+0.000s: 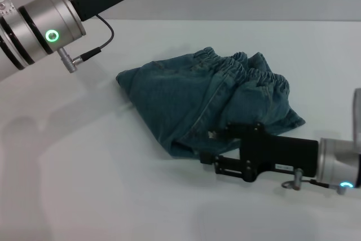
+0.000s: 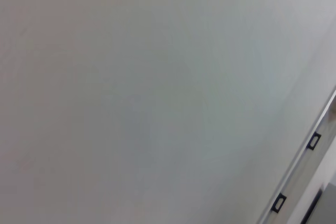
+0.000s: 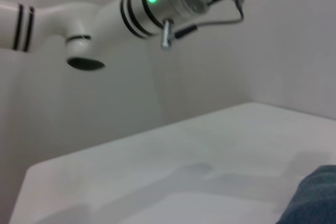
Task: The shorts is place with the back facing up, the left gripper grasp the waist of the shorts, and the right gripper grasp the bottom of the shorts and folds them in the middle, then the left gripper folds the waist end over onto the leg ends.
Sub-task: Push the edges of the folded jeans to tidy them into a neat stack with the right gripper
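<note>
While 1 right gripper [image 1: 210,149] is part open at the shorts' near edge, the left gripper's state is unseen.

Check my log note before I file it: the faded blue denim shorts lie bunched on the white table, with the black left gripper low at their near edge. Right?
Not quite. In the head view the black right gripper is the one low at the near edge of the faded blue denim shorts; the left arm is raised, away from them. The shorts do lie bunched on the white table.

left gripper cut off at frame top — leg ends [image 1: 186,149] hidden under right gripper [image 1: 210,146]
</note>
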